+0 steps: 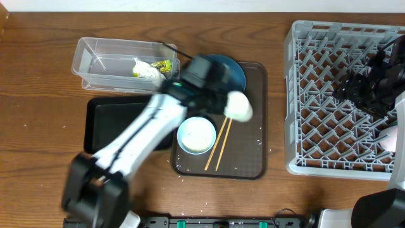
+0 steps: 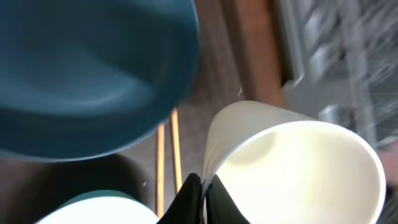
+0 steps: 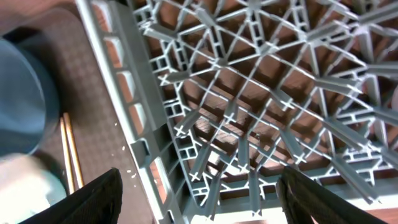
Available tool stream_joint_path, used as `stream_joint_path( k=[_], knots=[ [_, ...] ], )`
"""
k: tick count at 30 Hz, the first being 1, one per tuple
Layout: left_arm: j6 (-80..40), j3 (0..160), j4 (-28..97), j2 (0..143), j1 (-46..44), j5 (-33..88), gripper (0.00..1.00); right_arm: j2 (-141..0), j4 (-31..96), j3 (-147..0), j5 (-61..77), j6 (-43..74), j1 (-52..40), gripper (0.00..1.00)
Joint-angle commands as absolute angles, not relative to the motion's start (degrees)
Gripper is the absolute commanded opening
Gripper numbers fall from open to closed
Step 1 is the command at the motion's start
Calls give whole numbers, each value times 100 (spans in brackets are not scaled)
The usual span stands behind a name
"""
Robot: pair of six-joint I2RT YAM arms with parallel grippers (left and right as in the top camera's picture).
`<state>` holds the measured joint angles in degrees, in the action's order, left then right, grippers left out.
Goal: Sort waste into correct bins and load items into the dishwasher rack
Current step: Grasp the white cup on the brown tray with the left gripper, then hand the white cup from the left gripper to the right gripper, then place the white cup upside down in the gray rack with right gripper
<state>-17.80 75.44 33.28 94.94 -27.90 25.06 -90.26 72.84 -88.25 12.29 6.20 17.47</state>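
The large square grey plastic dishwasher rack (image 1: 345,95) is seen at the right of the table, with a pale pinkish dish partly visible at its right side. Over its lattice the right gripper (image 3: 200,175) is held with its fingers spread wide and nothing between them. The brown rectangular serving tray (image 1: 253,120) is set mid-table. To its left are placed the clear rectangular plastic tub (image 1: 95,60), in which a yellow-green snack wrapper (image 1: 163,64) and a crumpled white tissue (image 1: 145,71) are contained, and the shallow black rectangular tray (image 1: 117,120).

On the serving tray a round blue dish (image 2: 87,68), a white bowl (image 1: 196,135) and two thin wooden chopsticks (image 1: 218,145) are left.

The cream cup (image 2: 292,168) is carried above the tray by the left gripper (image 2: 200,190); its wall is pinched at the rim, its mouth turned towards the wrist camera. The rack lies to the right of the cup, beyond the tray's edge, so a rightward carry by the left arm is judged to be called for.
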Motion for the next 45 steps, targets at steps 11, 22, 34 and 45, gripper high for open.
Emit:
stream_joint_path(
  k=[11, 22, 34, 45],
  knots=[
    [-3341, 7577, 2233, 9196, -1090, 7483, 6, -8969, 7542, -8772, 6425, -3361, 784, 89],
    [-3531, 7577, 2213, 9196, -1356, 7710, 6, -8969, 6796, -8772, 6845, -3435, -731, 82],
    [-3186, 7575, 2220, 9196, -1365, 7734, 14, -8967, 6643, -8772, 6475, -3352, -786, 36],
    [-1715, 7577, 4257, 9113, -1354, 4447, 77, -8619, 6722, -9045, 2711, -727, 353, 18]
  ],
)
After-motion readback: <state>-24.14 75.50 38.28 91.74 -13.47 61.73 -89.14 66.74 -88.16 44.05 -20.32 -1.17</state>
